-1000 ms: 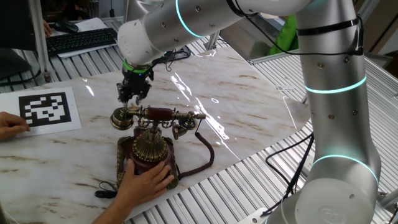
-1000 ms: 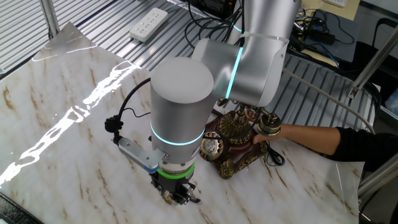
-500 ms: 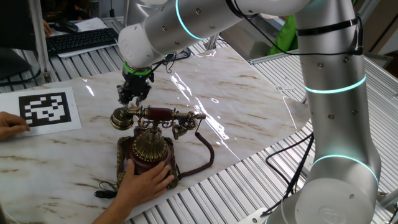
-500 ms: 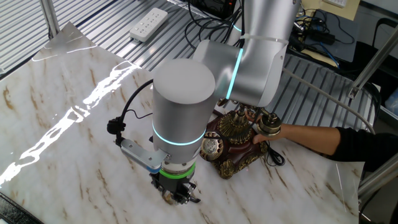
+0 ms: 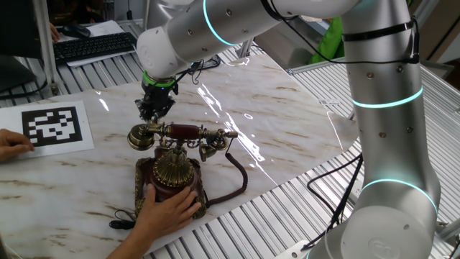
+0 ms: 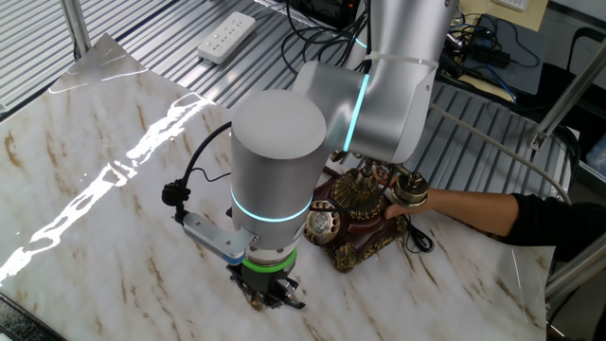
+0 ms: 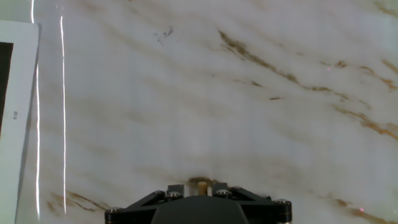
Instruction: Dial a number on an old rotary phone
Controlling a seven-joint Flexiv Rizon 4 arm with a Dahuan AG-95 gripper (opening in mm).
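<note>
Beside the phone's left earpiece, in one fixed view, the gripper (image 5: 153,109) hangs upright over the marble desk (image 5: 287,108), its fingers pointing straight down just behind the handset. The old rotary phone (image 5: 172,173) stands near the desk's front edge, handset in its cradle and cord looping off to the right. A person's hand (image 5: 167,212) braces the wooden base from the front. A printed marker sheet (image 5: 52,126) lies off to the left, with a second hand (image 5: 13,144) at its edge.

From the other fixed view, the tool shows below the arm's big wrist housing. The gripper (image 6: 270,296) sits low over bare marble, apart from the phone (image 6: 355,213), whose brass dial (image 6: 322,224) faces it. The fingers look drawn close together, though the spacing is hard to judge from here. An arm in a dark sleeve (image 6: 511,213) reaches in to steady the base.

From the hand view, only marble and a corner of the white sheet (image 7: 15,112) show ahead; a small brass-coloured tip shows between the fingers, and I cannot tell whether they pinch it.

Judgement: dialling has not begun. The tool should travel over to the dial, seat one narrow tip squarely in a finger hole, then sweep along the dial's arc with light downward pressure so the base does not skid.
</note>
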